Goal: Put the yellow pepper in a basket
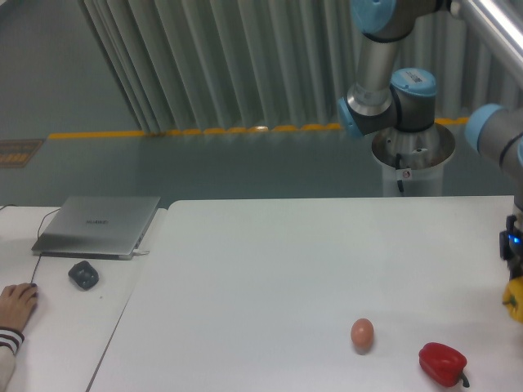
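My gripper (515,273) sits at the right edge of view, closed around the small glossy yellow pepper (515,299), held above the white table (270,278). The glossy red bell pepper (441,363) lies down-left of it, the tan-orange egg (362,333) further left.

A red pepper (442,363) sits near the front right corner of the white table (270,269). An egg (362,333) stands just left of it. A closed laptop (98,224) and a dark mouse (83,274) are on the left side table.
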Controlling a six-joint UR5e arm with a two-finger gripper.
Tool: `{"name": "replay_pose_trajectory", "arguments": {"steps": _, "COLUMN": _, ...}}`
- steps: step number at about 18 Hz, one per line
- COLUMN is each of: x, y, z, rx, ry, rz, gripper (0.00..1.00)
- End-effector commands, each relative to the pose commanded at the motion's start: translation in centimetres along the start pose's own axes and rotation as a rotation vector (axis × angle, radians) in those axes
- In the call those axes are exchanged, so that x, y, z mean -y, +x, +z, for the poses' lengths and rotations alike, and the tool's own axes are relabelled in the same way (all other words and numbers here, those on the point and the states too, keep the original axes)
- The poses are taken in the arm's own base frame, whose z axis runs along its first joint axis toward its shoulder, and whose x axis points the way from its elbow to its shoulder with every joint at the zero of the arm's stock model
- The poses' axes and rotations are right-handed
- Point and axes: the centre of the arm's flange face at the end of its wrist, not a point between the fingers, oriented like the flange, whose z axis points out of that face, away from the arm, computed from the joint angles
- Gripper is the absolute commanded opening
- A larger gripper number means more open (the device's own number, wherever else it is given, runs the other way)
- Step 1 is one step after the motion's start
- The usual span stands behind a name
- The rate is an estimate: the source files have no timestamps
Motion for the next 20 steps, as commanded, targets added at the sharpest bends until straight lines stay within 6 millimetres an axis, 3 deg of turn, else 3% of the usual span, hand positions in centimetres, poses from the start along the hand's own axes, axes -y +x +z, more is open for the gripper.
{"name": "replay_pose_trajectory", "arguments": {"steps": 7, "x": -5.8, "y": -0.2, "z": 0.1, "rx": 0.014, "ry": -0.037, "rz": 0.152, "gripper": 0.19}}
{"name": "replay_pose_trajectory", "arguments": {"steps": 11, "x": -10.8, "y": -0.2, "z": 2.2, "rx": 0.029, "ry": -0.037, "rz": 0.239, "gripper": 0.2}}
{"name": "replay_pose_trajectory", "arguments": {"steps": 16, "x": -13.3, "y": -0.3, "z": 4.5, "rx": 0.033, "ry": -0.01, "rz": 0.294, "gripper": 0.27}}
{"name": "replay_pose_trajectory", "arguments": {"steps": 19, "x": -13.8, "y": -0.2, "z": 5.3, "rx": 0.028, "ry": -0.008, "rz": 0.308, "gripper": 0.62}}
{"name": "replay_pose_trajectory", "arguments": {"steps": 20, "x": -13.8, "y": -0.2, "z": 5.5, "rx": 0.032, "ry": -0.013, "rz": 0.304, "gripper": 1.0}}
